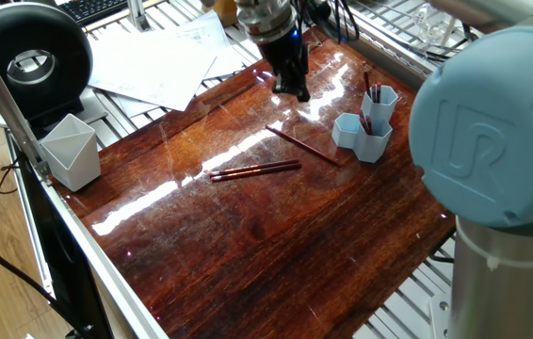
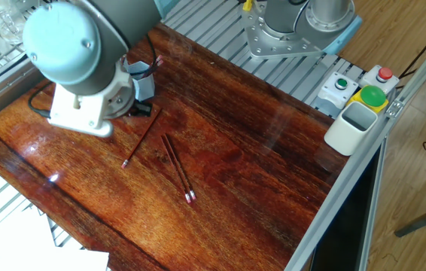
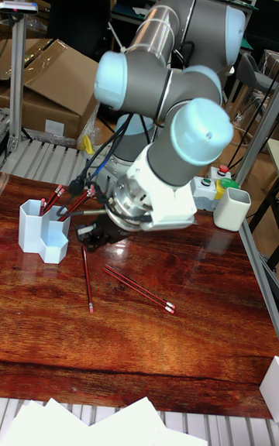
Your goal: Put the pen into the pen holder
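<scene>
Gripper: I'm seeing the gripper (image 1: pixel 294 87) hovering over the table's (image 1: pixel 276 245) far side; I cannot tell whether its fingers are spread or pinching.
Single pen: the single pen (image 1: pixel 302 145) is lying flat between gripper and pen holder (image 1: pixel 366 122).
Pen pair: the pen pair (image 1: pixel 254 170) is lying side by side, mid-table.
Holder: it's standing upright, holding pens already.
Grey cup: the grey cup (image 1: pixel 71 151) is sitting at the table edge.

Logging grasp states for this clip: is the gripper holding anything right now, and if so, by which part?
Nothing visible. The gripper hangs above the table with no pen between its fingers. Three pens lie loose on the wood: a single one and a pair.
</scene>
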`<state>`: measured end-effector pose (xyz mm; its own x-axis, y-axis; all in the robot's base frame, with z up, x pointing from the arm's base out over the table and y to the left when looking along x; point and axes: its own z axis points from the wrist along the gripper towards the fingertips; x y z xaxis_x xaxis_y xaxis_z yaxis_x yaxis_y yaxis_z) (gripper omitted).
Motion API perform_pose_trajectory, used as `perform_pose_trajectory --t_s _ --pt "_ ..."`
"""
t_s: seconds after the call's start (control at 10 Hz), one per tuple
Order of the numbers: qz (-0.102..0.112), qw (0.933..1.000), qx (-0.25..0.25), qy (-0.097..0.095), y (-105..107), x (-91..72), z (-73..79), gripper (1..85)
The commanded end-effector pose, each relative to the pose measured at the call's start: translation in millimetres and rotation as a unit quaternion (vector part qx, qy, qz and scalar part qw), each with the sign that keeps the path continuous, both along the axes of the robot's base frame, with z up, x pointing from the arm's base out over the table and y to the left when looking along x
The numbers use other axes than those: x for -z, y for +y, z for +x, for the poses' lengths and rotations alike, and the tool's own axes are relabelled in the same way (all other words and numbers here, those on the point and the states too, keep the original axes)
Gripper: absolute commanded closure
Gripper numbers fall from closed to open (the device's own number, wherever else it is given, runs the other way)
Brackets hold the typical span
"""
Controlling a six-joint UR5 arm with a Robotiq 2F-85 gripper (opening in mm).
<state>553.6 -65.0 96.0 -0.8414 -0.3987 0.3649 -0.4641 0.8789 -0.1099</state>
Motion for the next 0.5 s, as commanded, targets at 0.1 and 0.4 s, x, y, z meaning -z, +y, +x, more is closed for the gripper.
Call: perform_pose_trajectory --t_s 0.1,0.4 --pt "0.023 0.9996 0.007 -0.013 9.3 25.5 5.4 61.0" --pt "0.016 0.9994 0.018 0.027 7.8 18.6 -15.2 56.7"
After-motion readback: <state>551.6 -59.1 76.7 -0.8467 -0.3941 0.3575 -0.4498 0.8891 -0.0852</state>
